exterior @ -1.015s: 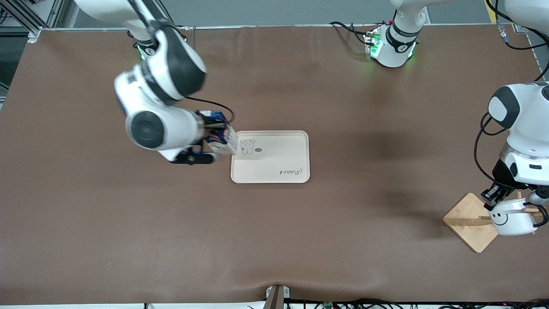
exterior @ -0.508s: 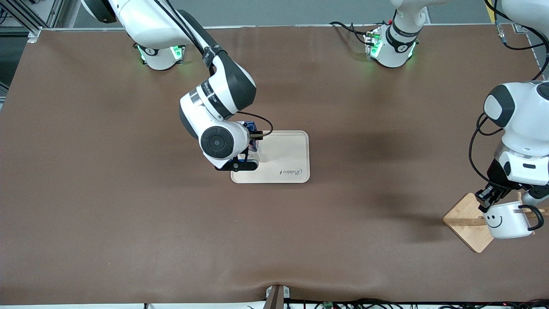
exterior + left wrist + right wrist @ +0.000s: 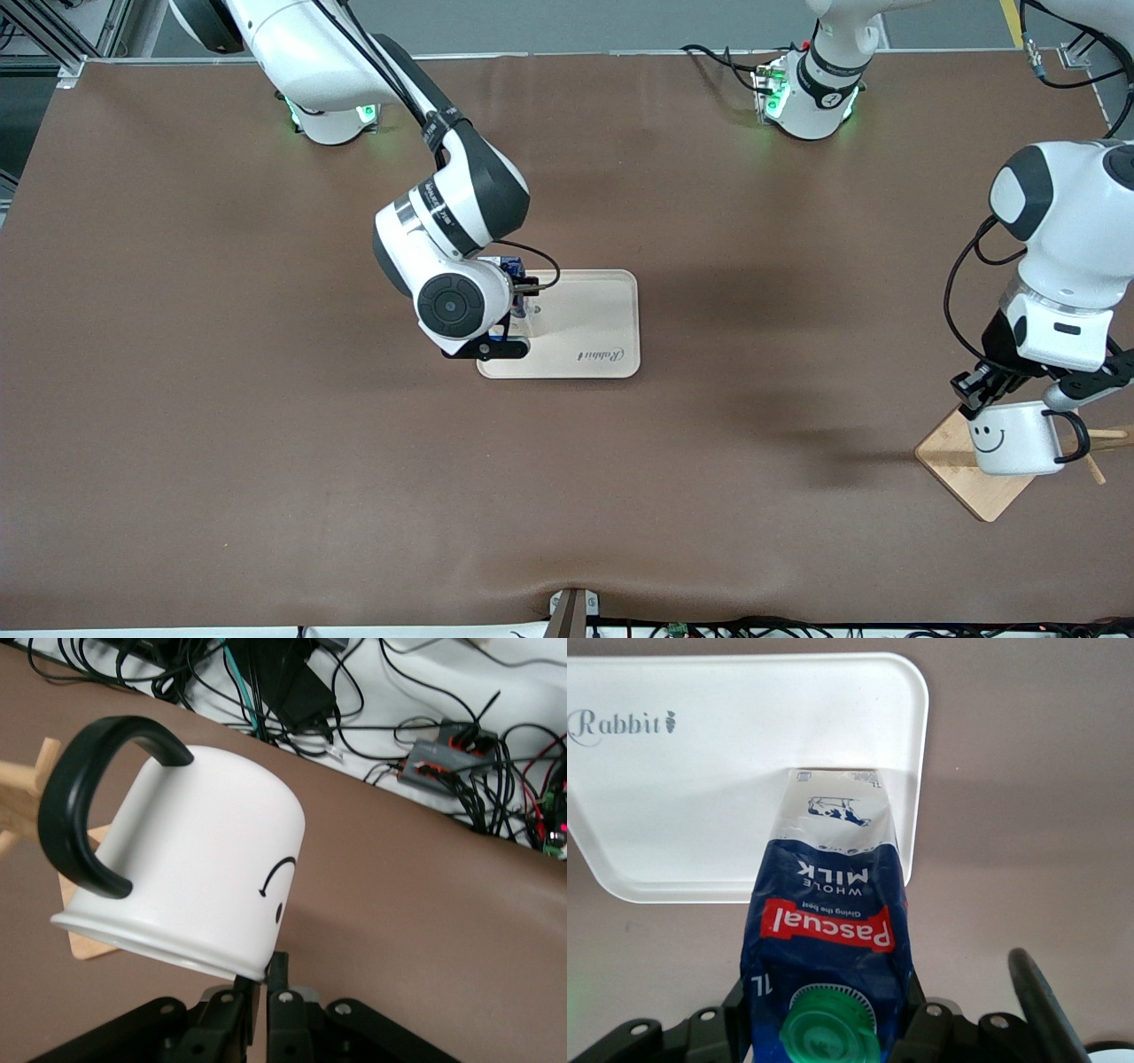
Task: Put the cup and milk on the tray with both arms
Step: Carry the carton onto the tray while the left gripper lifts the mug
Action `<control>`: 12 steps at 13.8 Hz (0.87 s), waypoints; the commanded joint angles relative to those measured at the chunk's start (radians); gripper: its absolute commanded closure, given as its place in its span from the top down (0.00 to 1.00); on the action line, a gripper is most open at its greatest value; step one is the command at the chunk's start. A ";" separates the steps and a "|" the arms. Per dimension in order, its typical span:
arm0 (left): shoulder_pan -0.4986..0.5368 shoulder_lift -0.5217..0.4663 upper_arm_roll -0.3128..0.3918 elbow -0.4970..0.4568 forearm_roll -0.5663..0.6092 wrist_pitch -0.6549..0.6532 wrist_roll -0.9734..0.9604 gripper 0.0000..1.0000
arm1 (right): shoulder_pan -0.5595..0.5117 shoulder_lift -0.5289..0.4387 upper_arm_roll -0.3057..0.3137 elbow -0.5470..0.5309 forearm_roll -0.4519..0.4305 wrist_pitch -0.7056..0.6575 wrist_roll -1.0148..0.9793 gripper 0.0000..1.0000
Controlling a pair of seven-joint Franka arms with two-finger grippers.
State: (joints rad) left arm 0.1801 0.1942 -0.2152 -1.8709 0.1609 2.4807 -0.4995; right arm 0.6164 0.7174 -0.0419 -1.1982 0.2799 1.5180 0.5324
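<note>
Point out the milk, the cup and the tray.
milk point(image 3: 829, 930): right wrist view, on the red label.
cup point(image 3: 1010, 440): front view, on the white side wall.
tray point(image 3: 589, 310): front view, on its bare floor.

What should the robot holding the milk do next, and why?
Probably open its jaws and lift away. The right gripper is shut on the milk, which stands upright with its base on the tray, near the edge toward the right arm's end. Meanwhile the left gripper holds the cup by its rim over the wooden stand.
</note>
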 commanded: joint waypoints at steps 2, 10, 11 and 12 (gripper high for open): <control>0.001 -0.022 -0.059 0.082 0.005 -0.197 -0.005 0.00 | 0.006 0.005 -0.001 -0.004 -0.045 0.016 -0.018 0.36; -0.092 0.031 -0.156 0.243 -0.011 -0.534 -0.022 0.00 | -0.006 -0.028 -0.001 0.006 -0.036 0.037 -0.009 1.00; -0.121 0.039 -0.158 0.257 -0.014 -0.558 -0.049 0.00 | -0.009 -0.032 -0.004 0.015 -0.036 0.030 -0.014 1.00; -0.142 0.063 -0.158 0.301 -0.041 -0.615 -0.069 0.00 | -0.018 -0.035 -0.007 0.029 -0.038 0.016 -0.015 1.00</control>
State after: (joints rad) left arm 0.0750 0.2070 -0.3681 -1.6622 0.1503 1.9567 -0.5384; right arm 0.6159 0.7053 -0.0496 -1.1844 0.2518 1.5586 0.5251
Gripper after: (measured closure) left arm 0.930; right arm 0.000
